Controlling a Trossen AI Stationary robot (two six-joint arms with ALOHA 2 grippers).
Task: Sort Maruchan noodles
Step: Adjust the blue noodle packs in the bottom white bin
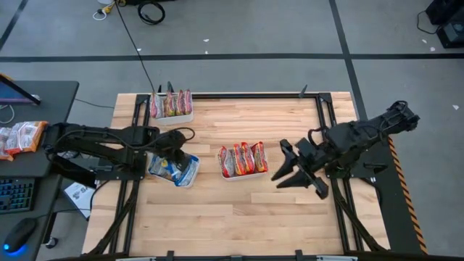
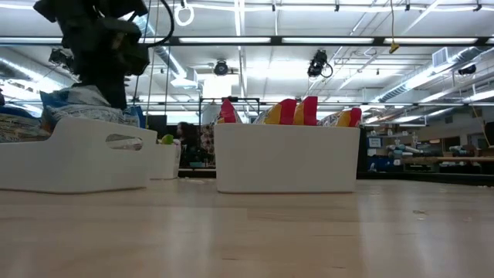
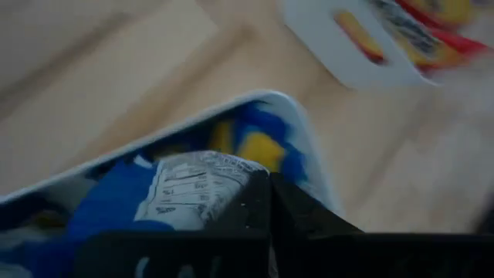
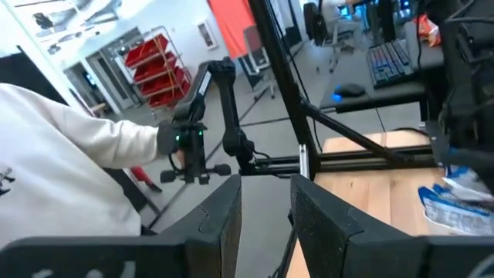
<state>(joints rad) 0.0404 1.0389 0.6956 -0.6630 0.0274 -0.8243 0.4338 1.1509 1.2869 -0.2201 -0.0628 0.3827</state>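
Blue and yellow crinkly plastic fills what my left claw (image 3: 270,202) looks down on: a flat ramen packet (image 3: 197,185) with its white nutrition panel facing up, lying in the white rectangular tray (image 1: 190,176) at the left of the pale wooden surface (image 1: 239,210). My two dark fingers (image 3: 255,208) sit tight together with no gap between them, their tips right at the packet's edge; I cannot tell whether any film is pinched between them or whether I am merely touching it.

If I am placing, the thing to do well is to part the fingers only once the packet is low inside the tray walls, so it settles flat on the other blue packets (image 1: 170,168) rather than tipping over the rim. Then I should rise straight up, since crinkly film tends to cling and drag.

Outward from there, the middle white tray (image 1: 238,176) stands near, holding red-orange and yellow-orange packets (image 1: 243,158) upright on edge. A third white tray (image 1: 174,117) of reddish packets (image 1: 172,104) sits at the far edge of the surface. More packets (image 1: 20,136) lie off on the dark side desk (image 1: 51,90).

My right claw (image 1: 299,176) waits with fingers spread apart, hovering at the right, well clear of every tray.
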